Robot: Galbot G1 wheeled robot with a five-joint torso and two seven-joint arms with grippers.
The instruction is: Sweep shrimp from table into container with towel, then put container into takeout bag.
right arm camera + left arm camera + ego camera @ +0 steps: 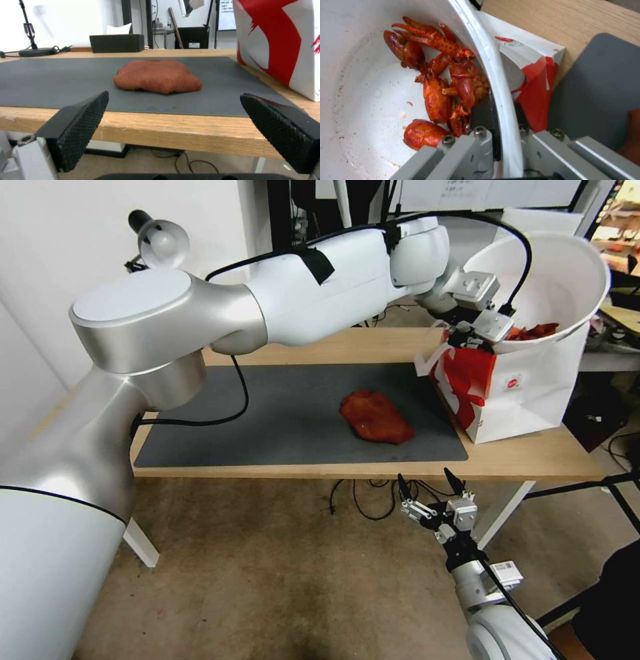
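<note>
My left gripper [475,337] is shut on the rim of the white container [567,280], holding it tilted over the open top of the red and white takeout bag [533,387] at the table's right end. The shrimp [533,332] lie heaped inside it against the low wall. In the left wrist view the rim passes between the fingers of the left gripper [501,131], beside the shrimp [443,87] and the bag [533,82]. The rust-red towel [375,417] lies on the grey mat [267,413]. My right gripper [425,477] is held open in front of the table's [533,460] front edge, facing the towel [158,76].
A black tissue box [116,43] stands at the table's far side, with a stand base and cables [36,51] beside it. A lamp [160,240] rises at the back left. Cables [360,500] trail on the floor under the table.
</note>
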